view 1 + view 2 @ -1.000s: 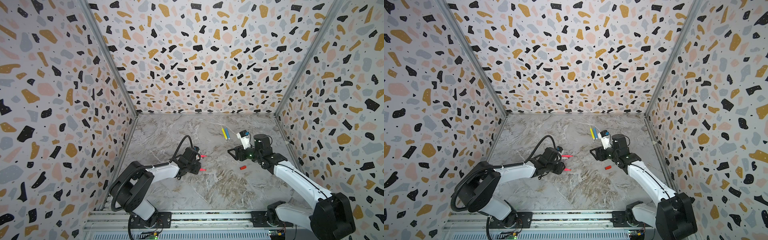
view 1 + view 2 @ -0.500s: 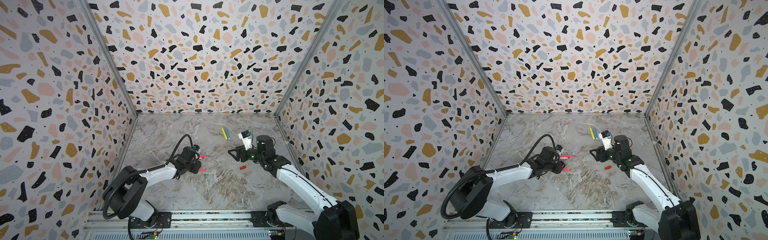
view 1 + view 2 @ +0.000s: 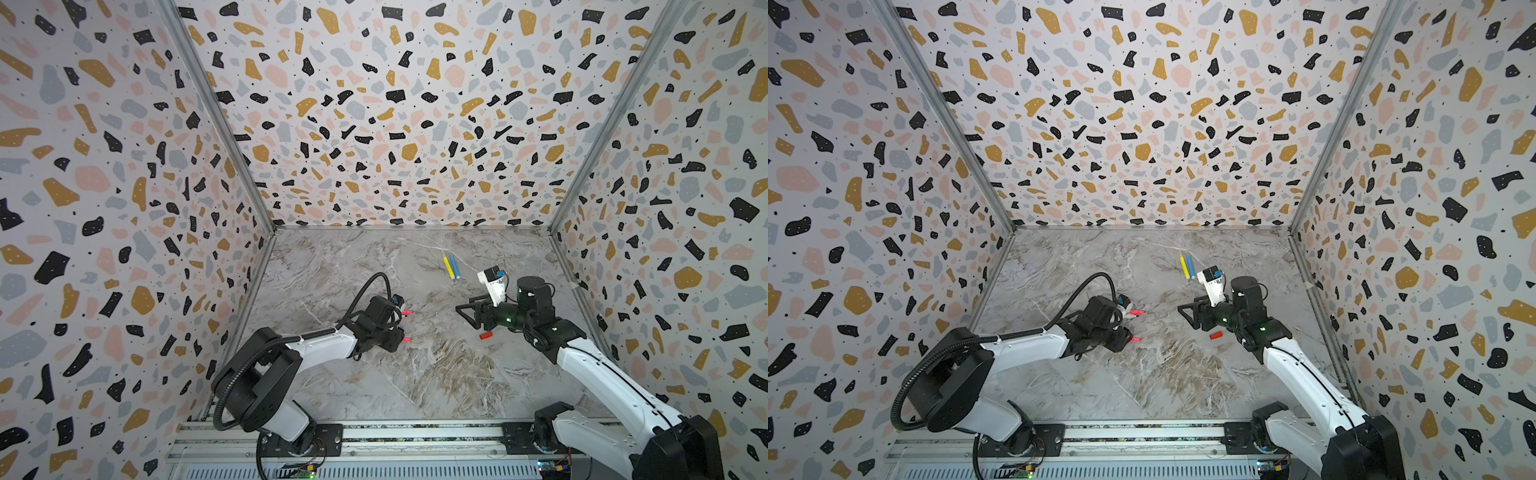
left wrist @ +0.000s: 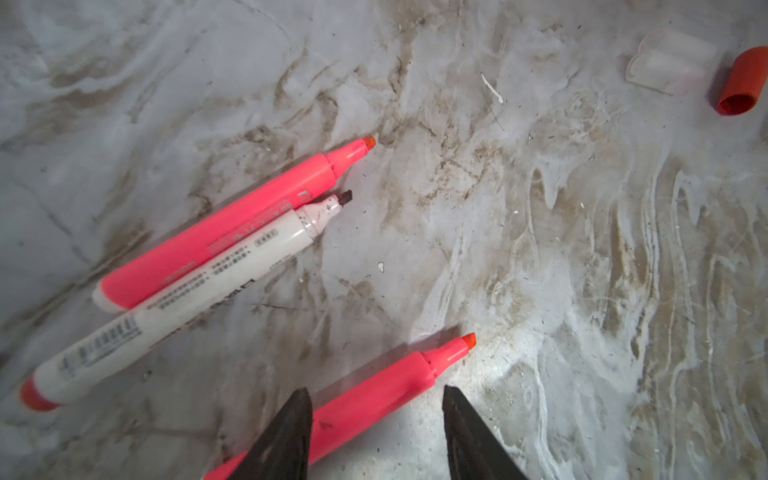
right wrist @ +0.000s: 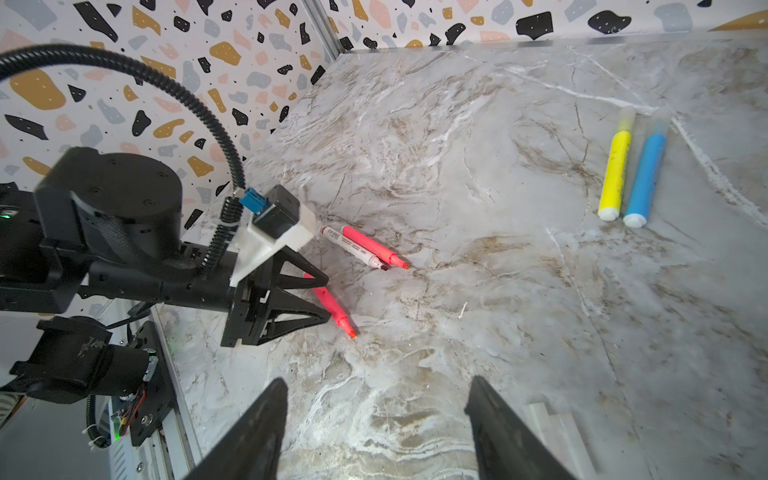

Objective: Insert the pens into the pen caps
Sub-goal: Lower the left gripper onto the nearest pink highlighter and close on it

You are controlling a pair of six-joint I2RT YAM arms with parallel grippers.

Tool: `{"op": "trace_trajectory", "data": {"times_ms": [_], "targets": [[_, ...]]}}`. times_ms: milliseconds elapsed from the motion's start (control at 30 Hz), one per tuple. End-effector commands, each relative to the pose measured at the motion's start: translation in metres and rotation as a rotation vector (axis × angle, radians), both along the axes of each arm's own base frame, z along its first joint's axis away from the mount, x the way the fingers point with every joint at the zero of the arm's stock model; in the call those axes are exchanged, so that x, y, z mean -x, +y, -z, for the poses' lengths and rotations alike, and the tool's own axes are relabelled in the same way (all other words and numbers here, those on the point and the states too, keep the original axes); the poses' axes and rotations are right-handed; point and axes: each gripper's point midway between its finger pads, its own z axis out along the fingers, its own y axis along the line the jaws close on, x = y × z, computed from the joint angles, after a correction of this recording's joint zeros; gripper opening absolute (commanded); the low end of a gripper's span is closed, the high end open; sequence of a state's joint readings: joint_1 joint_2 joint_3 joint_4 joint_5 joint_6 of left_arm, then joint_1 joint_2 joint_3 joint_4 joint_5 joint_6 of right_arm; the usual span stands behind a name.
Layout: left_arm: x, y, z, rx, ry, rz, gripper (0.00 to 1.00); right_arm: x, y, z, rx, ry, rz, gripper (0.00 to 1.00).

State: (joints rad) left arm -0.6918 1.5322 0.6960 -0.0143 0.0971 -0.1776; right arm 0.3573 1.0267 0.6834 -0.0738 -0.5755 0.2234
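Top views, pens: in both top views the yellow pen (image 3: 447, 266) and blue pen (image 3: 455, 267) lie side by side towards the back of the desk (image 3: 415, 386). Pink tips show just past the left jaws.
Top views, cap: the red cap (image 3: 486, 335) lies on the desk near the right arm's wrist, and nothing holds it.
Left wrist, jaws: the left jaws stand partly apart astride the barrel of the lone pink pen (image 4: 374, 399). One jaw is at the barrel and the other is clear of it, so the pen is not clamped.
Left wrist, rest: the second pink pen (image 4: 232, 224) and the white pen (image 4: 178, 299) lie touching, tips bare. Well apart from them, two clear caps sit just beside the red one.
Right wrist, jaws: the right jaws are wide and empty, above bare desk.
Right wrist, pens: the yellow and blue pens appear to wear clear caps already.
Handling: the pens look light, stiff and smooth. Being round plastic, they would likely roll or slip under a glancing pinch.
Hold: mid-barrel looks best, leaving the tapered tip free. The cap is best taken by its sides with the mouth unobstructed.
Count, pens: five, made up of two pink, one white, one yellow and one blue.
Count, loose caps: three, one red and two clear.
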Motion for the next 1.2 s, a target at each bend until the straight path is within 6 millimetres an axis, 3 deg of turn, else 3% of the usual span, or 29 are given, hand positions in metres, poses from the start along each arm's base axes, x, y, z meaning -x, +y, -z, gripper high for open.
{"op": "trace_trajectory", "data": {"times_ms": [0, 633, 967, 1167], "targets": [[0.008, -0.002, 0.010, -0.026, 0.004, 0.032, 0.51, 0.002, 0.002, -0.014, -0.035, -0.041, -0.015, 0.69], [0.014, 0.009, 0.023, -0.129, 0.012, -0.014, 0.48, 0.006, -0.002, -0.018, -0.041, -0.062, -0.004, 0.69], [0.020, 0.012, 0.027, -0.082, 0.028, -0.115, 0.44, 0.007, -0.005, -0.019, -0.052, -0.062, 0.023, 0.68], [0.026, 0.003, 0.032, -0.041, 0.071, -0.130, 0.38, 0.005, -0.006, -0.023, -0.062, -0.065, 0.038, 0.68]]}}
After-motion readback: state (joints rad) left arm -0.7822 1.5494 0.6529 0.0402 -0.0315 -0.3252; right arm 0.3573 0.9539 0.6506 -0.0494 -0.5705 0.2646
